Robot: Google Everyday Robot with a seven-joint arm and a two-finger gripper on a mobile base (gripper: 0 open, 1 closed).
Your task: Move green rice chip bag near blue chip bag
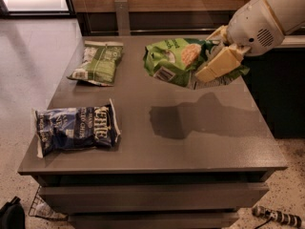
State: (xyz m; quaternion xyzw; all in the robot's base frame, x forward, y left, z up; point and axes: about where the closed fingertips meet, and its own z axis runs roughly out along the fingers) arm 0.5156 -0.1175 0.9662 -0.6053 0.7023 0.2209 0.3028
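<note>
One bright lime-green crinkly rice chip bag (178, 58) hangs in the air. The jaws of the robot's two-finger gripper (209, 56) are closed tight on its right end, and most of the bag sticks out to their left. It looks light, soft and floppy, so a pinch at the edge should do, but it could slip. The dark blue and white chip bag (76, 130) lies well left of the jaws and lower, on the grey table (200, 142).
</note>
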